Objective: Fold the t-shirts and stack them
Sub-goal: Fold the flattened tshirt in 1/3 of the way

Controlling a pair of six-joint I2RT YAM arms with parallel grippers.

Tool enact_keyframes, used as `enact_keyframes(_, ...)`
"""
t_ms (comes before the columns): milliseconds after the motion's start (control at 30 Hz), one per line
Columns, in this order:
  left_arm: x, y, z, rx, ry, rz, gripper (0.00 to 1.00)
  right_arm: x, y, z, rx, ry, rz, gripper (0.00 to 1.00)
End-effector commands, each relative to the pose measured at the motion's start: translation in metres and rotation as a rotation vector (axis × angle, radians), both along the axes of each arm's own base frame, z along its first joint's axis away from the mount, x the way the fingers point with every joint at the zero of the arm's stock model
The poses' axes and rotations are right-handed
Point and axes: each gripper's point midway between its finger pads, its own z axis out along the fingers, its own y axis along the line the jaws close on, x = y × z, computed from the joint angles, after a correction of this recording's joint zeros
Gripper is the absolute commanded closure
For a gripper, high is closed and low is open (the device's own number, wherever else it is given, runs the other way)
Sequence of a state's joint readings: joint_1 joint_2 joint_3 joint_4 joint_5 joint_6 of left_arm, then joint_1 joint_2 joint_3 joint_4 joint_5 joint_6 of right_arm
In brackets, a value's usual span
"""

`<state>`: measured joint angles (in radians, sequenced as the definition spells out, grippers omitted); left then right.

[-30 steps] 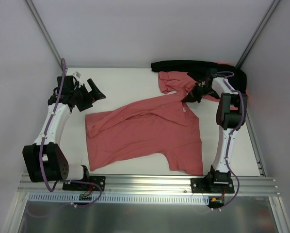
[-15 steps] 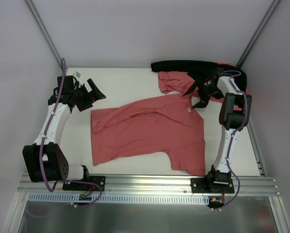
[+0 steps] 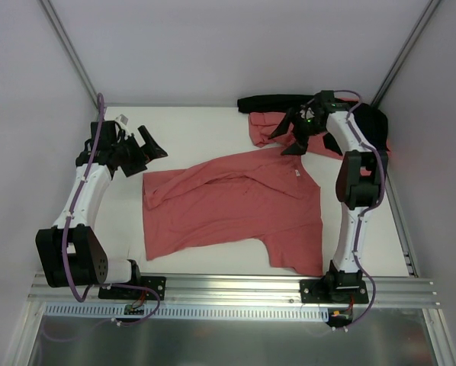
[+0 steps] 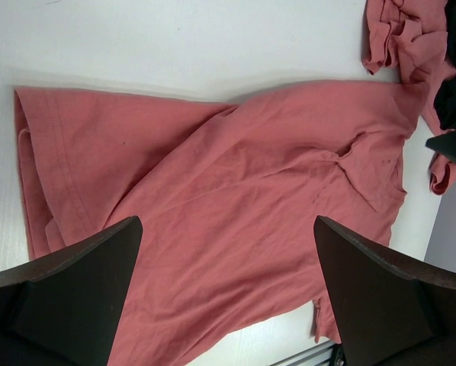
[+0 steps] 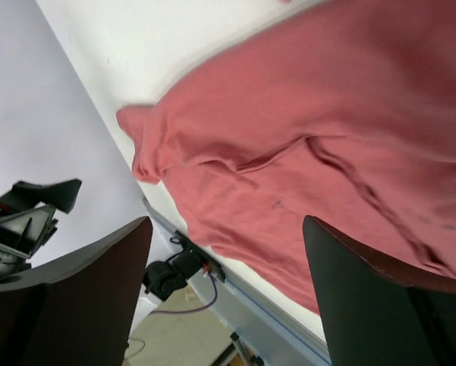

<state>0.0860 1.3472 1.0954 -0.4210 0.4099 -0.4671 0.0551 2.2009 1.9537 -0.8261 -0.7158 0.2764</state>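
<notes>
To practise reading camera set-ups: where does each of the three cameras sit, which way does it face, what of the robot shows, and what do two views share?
Top: fixed above and behind, looking down on the table; left arm and right arm show whole.
Left wrist: on the left arm, looking down at the spread t-shirt past its open left gripper.
Right wrist: on the right arm, facing across that t-shirt toward the left arm, past its open right gripper.
Shared: both wrist views show that t-shirt.
</notes>
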Motion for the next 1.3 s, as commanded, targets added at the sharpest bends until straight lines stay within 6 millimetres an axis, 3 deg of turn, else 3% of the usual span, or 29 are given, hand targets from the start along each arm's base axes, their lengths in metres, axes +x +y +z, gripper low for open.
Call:
enact_keyframes(0, 0.001, -0.004, 0.018, -0.009, -0.070, -0.030, 0.01, -0.017, 0.045, -0.001, 0.085, 0.045, 0.071, 0.16)
enact_keyframes(200, -0.001, -0.006, 0.021, -0.008, -0.077, -0.036, 0.01, -0.028, 0.052, -0.042, 0.070, 0.125, 0.094, 0.20)
enact_keyframes(367, -0.001, -0.005, 0.021, -0.008, -0.075, -0.036, 0.01, -0.032, 0.047, -0.060, 0.045, 0.152, 0.103, 0.22)
enact_keyframes(833, 0.000, -0.006, 0.019, -0.010, -0.073, -0.041, 0.01, -0.020, 0.041, -0.072, 0.029, 0.155, 0.082, 0.24)
enact_keyframes(1267, 0.000, -0.005, 0.019, -0.003, -0.071, -0.043, 0.01, 0.009, 0.041, -0.068, 0.043, 0.122, 0.047, 0.24)
